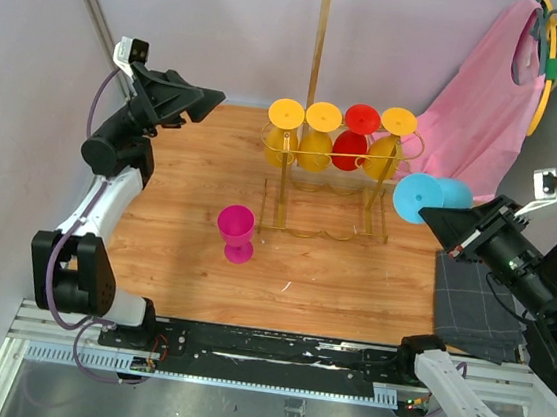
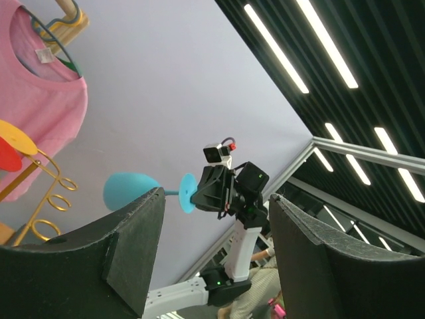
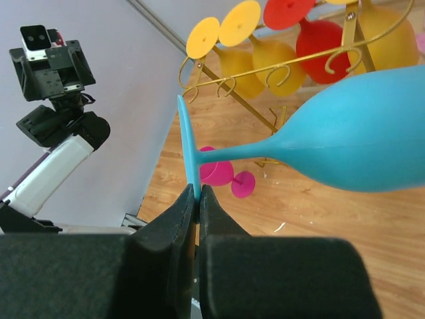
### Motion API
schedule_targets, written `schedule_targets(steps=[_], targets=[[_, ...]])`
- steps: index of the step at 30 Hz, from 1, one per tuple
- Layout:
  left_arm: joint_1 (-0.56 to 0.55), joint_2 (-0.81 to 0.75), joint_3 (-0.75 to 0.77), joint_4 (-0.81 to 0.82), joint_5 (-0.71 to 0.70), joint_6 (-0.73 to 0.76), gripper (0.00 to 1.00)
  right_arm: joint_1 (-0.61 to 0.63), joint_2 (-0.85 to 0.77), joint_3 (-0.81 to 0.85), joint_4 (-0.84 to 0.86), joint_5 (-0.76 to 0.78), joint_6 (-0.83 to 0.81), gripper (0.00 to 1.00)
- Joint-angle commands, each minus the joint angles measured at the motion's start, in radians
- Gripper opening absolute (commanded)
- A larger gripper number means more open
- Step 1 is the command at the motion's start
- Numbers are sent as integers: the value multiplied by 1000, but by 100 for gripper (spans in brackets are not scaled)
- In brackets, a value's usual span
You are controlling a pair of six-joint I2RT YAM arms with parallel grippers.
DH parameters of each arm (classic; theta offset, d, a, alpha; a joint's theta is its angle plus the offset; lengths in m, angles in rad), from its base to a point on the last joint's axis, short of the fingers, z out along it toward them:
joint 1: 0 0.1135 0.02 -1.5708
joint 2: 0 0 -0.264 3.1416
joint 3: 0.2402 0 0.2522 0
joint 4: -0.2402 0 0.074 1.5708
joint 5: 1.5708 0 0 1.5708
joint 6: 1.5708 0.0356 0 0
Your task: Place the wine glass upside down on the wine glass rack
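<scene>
Left pincer (image 2: 216,206) gapes; beyond, right pincer (image 2: 200,192) grips a sideways blue wine glass (image 2: 129,189); gold rack (image 2: 46,199) at nine o'clock.

A pink shirt (image 1: 482,101) hangs from a yellow hanger (image 1: 544,98) at the far right, against the pale wall. A grey checked cloth (image 1: 468,311) lies at the right edge of the wooden table (image 1: 188,208). A thin wooden pole (image 1: 322,32) stands upright at the back.

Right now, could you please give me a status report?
Left gripper open, empty. Right gripper shut on blue wine glass by its foot, glass sideways at right end of rack. Four glasses hang there; pink glass upright out front.
</scene>
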State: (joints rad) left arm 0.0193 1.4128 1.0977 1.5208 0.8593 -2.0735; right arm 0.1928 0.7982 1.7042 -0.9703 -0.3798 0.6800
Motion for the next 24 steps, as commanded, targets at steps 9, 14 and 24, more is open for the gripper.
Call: schedule_targets(steps=[9,14,24], targets=[[8,-73,-35,69,27,15,68,-17,-120,-385,188,-65,294,1],[8,-87,-34,31,35,38,68,-19,-86,-406,259,-61,317,1],[8,-89,-27,9,39,53,68,-107,-51,-502,418,-138,430,1]])
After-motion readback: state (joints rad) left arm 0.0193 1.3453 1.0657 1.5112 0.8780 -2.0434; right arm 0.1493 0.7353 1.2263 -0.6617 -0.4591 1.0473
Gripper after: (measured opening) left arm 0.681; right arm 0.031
